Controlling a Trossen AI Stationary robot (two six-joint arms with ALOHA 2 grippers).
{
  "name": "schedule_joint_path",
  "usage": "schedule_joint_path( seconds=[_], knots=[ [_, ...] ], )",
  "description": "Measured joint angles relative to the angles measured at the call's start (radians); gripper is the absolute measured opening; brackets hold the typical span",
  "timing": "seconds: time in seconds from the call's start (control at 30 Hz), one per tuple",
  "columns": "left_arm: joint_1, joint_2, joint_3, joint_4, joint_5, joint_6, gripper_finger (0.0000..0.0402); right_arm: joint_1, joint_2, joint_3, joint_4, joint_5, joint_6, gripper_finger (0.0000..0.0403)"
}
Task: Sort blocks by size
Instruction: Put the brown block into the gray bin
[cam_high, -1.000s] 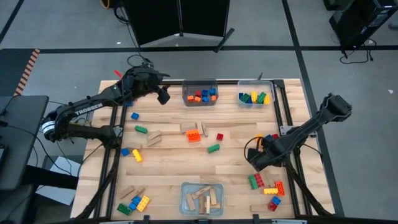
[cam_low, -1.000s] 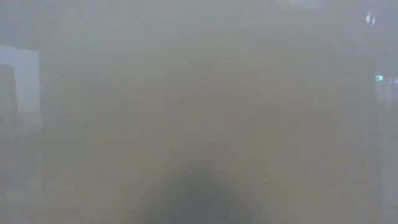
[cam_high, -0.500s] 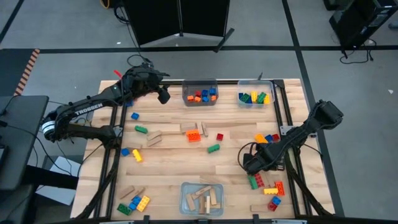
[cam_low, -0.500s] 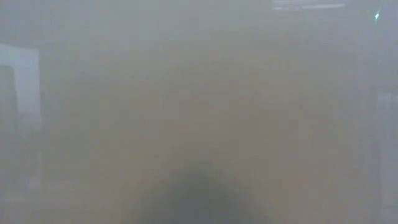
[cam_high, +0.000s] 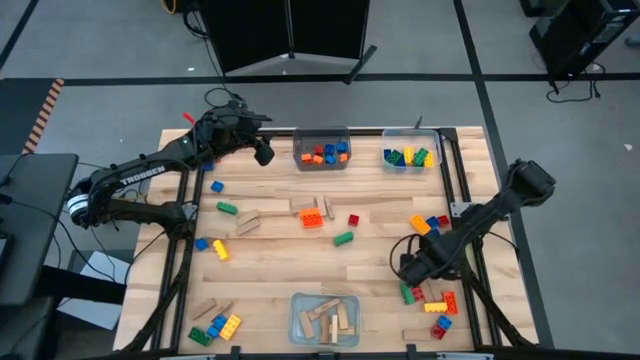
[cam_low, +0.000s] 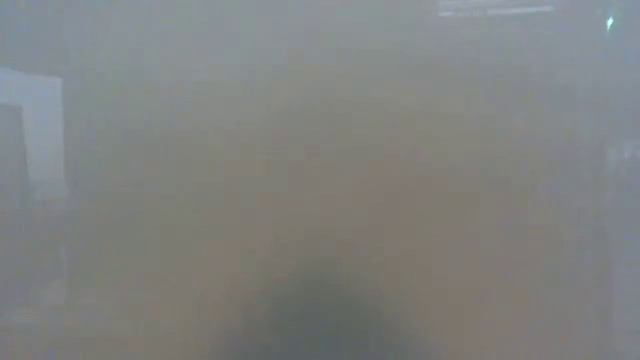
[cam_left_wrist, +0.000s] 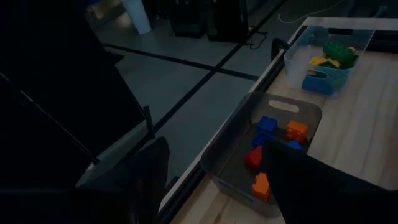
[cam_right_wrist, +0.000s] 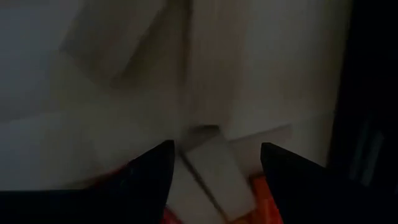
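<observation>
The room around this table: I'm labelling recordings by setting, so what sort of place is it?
Probably a robotics lab or workshop. A wooden table stands on grey floor marked with black lines, cables trail across it, and dark equipment stands behind.

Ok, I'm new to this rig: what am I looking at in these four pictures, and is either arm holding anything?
Two dark robot arms work at a wooden table. The overhead picture shows everything; the table-level one is fogged and shows nothing; the other two look out from each wrist. The left end effector waits open beside the gray bin of small bricks, empty. The right end effector is open, low over the loose bricks near the table's right edge; I see nothing gripped. Another bin holds larger bricks, a third wooden blocks. More pieces lie scattered.
</observation>
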Motion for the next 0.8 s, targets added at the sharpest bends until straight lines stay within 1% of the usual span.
schedule_joint_path(
  seconds=[0.17,0.23,0.33,0.5,0.63,0.8],
  knots=[
    [0.0,0.0,0.0,0.003,0.0,0.0,0.0264,0.0,0.008,-0.007,0.008,0.046,0.002,0.0257],
    [0.0,0.0,0.0,0.009,0.0,0.0,0.0264,0.0,0.023,-0.02,0.012,0.05,0.002,0.0256],
    [0.0,0.0,0.0,0.009,0.0,0.0,0.0264,0.0,0.04,-0.037,0.015,0.05,0.005,0.0252],
    [0.0,0.0,0.0,0.009,0.0,0.0,0.0264,-0.002,0.047,-0.05,0.016,0.097,-0.003,0.0243],
    [0.0,0.0,0.0,0.009,0.0,0.0,0.0264,-0.003,0.047,-0.06,0.021,0.11,-0.008,0.0229],
    [0.0,0.0,0.0,0.014,0.0,0.0,0.0264,-0.003,0.047,-0.066,0.013,0.157,-0.018,0.0202]
  ],
)
